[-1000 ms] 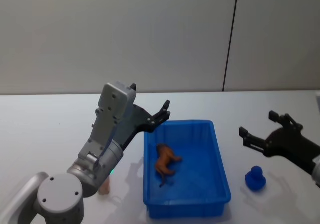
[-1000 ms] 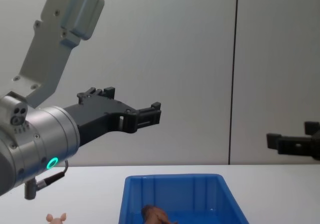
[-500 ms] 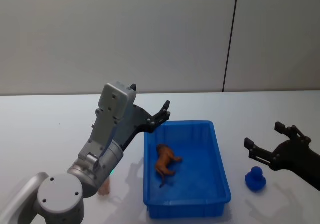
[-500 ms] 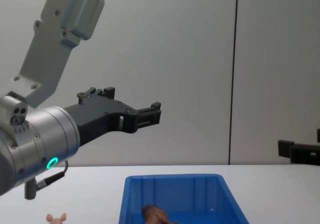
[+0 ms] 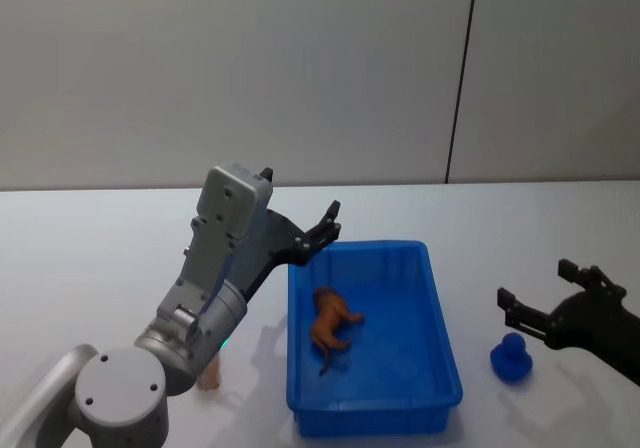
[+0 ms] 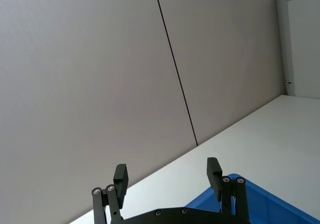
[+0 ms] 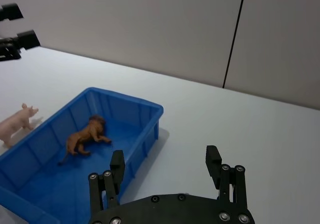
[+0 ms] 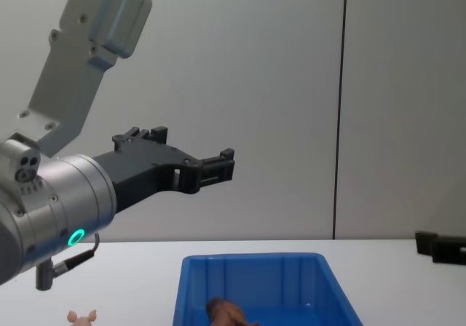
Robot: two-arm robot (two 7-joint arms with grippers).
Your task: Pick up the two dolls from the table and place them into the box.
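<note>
Brown doll [image 5: 333,330] lies on its side inside the box [image 5: 375,408], so that half looks done. Pink doll [image 7: 17,124] stands on the table [image 5: 100,248] just left of the box, near side, I think partly tucked behind the left arm. Left gripper [image 5: 330,223] hovers spread and empty above the box's far-left corner, probably a drop pose. Right gripper [image 5: 535,286], also spread, hangs right of the box by a blue toy [image 5: 511,358].

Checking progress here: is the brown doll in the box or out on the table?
In. The brown doll lies on the floor of the box, inside its walls; the pink doll is outside it.
</note>
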